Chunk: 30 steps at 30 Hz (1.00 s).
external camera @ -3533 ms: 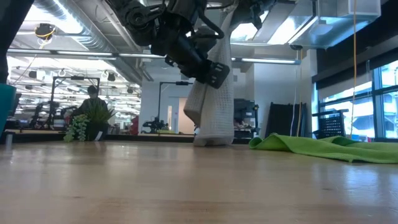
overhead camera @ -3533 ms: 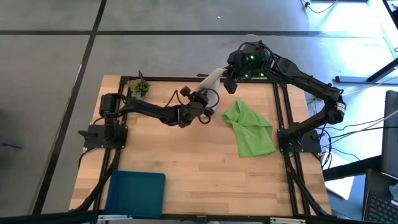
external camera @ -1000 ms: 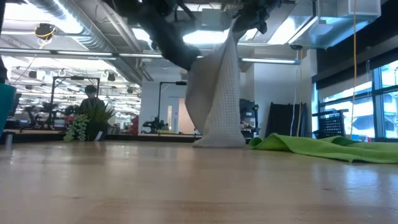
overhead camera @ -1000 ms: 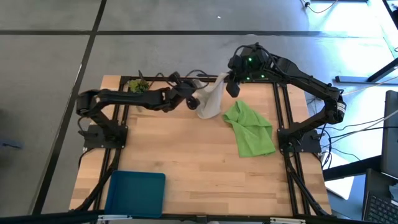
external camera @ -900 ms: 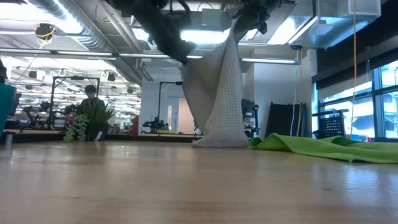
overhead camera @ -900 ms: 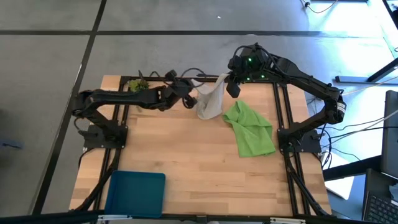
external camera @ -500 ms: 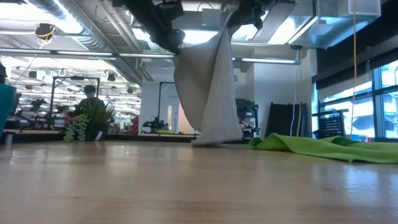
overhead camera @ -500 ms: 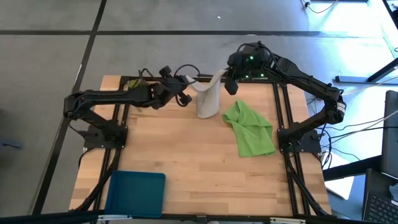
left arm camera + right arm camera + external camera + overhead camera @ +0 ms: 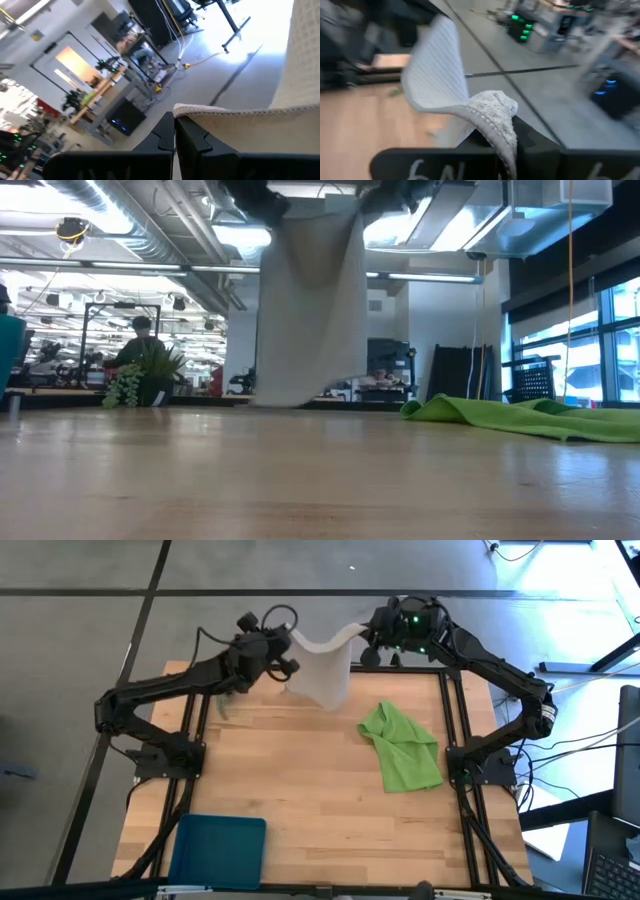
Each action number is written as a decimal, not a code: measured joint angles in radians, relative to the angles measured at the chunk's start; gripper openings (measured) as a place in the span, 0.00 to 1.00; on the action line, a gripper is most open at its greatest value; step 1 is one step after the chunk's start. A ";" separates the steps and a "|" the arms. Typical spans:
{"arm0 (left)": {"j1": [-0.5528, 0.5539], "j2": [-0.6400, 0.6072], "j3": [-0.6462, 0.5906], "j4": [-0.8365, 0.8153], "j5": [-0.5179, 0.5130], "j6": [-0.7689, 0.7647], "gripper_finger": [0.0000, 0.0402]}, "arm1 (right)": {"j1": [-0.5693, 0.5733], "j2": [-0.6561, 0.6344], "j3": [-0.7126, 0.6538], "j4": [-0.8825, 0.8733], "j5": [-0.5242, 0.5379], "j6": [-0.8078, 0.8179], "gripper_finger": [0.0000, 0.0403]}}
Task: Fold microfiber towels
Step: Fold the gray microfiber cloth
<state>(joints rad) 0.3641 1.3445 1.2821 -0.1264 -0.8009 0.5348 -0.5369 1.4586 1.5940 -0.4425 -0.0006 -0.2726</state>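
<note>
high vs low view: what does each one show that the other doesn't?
Only high: both arms, left and right, all the way to their bases, plus the whole of the blue tray at the near edge.
Only low: the towel's bottom edge hanging just clear of the table, and a person in the room behind.
Both: the grey towel stretched out, the green towel crumpled on the table, the plant sprig.

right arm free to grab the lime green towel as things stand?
Probably not. The right hand is shut on a corner of the light grey microfiber towel, held up together with the left hand. The lime green microfiber towel lies uncovered on the table, but that hand is occupied.
</note>
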 joint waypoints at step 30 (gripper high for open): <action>-0.386 0.002 0.063 -0.772 0.212 -0.491 0.00 | 0.266 -0.003 -0.203 -0.501 0.053 0.214 0.01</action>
<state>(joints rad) -0.0223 1.3468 1.3449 -0.8986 -0.5892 0.0438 -0.2706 1.4559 1.3907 -0.9438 0.0526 -0.0589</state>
